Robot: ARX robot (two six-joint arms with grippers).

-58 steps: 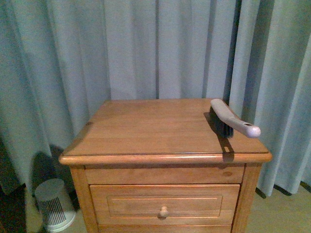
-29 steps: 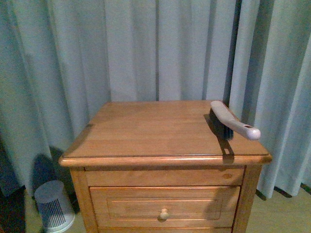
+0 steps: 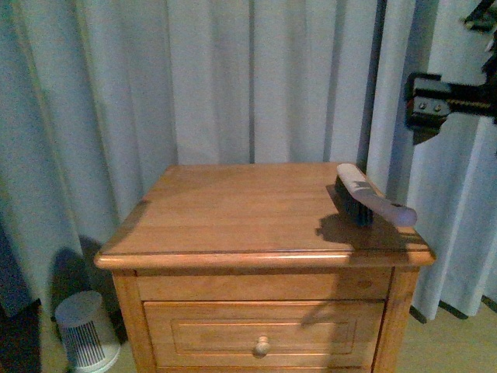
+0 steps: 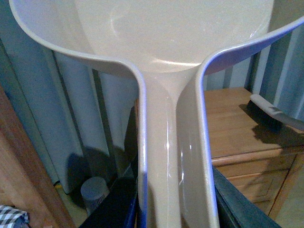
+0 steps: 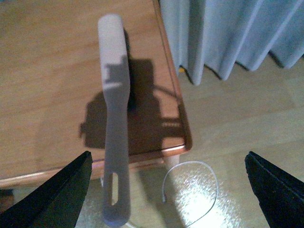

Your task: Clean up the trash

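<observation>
Dustpan in left claw

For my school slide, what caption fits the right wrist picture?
Open right tool above a brush overhanging the wooden nightstand.

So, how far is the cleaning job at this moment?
Done: the left pincer seems to hold the beige plastic dustpan. In hand: the open right pincer hovers above the grey-handled dark-bristled brush on the wooden nightstand, not gripping it. Still to do: all sweeping; no white paper trash shows in any view.
</observation>
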